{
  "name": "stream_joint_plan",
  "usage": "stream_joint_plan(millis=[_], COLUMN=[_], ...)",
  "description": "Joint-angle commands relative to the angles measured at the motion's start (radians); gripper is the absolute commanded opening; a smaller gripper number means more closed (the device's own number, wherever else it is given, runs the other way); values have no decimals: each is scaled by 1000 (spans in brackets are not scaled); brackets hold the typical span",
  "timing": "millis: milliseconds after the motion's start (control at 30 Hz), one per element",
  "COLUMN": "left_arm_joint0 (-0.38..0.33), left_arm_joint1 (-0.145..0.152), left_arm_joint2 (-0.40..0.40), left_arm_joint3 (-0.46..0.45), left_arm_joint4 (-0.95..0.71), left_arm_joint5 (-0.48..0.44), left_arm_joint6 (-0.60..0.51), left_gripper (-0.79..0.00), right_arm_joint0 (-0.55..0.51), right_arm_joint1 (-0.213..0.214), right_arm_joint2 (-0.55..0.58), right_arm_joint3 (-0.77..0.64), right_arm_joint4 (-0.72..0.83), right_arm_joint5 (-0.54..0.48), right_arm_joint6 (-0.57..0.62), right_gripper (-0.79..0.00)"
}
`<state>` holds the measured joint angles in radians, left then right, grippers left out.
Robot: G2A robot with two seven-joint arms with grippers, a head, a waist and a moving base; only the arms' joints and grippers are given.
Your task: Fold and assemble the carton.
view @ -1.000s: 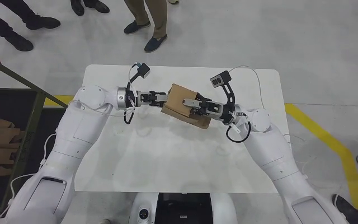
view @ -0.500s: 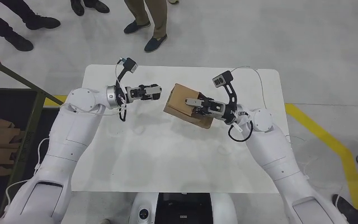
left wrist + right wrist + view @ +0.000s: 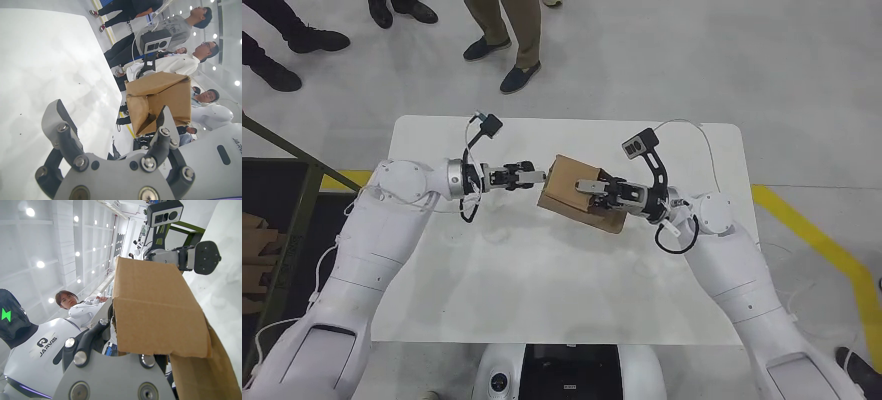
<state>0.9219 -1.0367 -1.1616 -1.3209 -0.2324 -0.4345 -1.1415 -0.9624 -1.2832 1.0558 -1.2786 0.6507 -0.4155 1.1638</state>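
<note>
White table (image 3: pixel 542 290) lies under 2 arms that stretch inward from either side and meet over its far half. The left arm runs almost level, and the left gripper (image 3: pixel 533 177) has its fingers (image 3: pixel 58 111) spread wide around nothing, their tips just beside the carton (image 3: pixel 577 190). The right arm bends in at the elbow, and the right gripper (image 3: pixel 590 187) pinches the carton's wall. The carton tilts, its long axis running between the 2 grippers and its folded end (image 3: pixel 143 111) facing the left one.
</note>
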Motion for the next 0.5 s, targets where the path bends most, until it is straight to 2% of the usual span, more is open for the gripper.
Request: stream_joint_plan(millis=[0,467], left_arm_joint0=[-3,-7], left_arm_joint1=[-2,-6], left_arm_joint2=[14,42], left_arm_joint3=[-5,-18], left_arm_joint4=[-5,-5], left_arm_joint5=[10,22], left_arm_joint6=[-4,2], left_gripper=[0,0], right_arm_joint0=[-3,-17], right_arm_joint1=[0,-1], right_arm_joint2=[1,-10], right_arm_joint3=[-4,-25], right_arm_joint4=[-4,-18], right_arm_joint5=[0,-3], right_arm_joint6=[-3,-12], right_gripper=[-785,-785])
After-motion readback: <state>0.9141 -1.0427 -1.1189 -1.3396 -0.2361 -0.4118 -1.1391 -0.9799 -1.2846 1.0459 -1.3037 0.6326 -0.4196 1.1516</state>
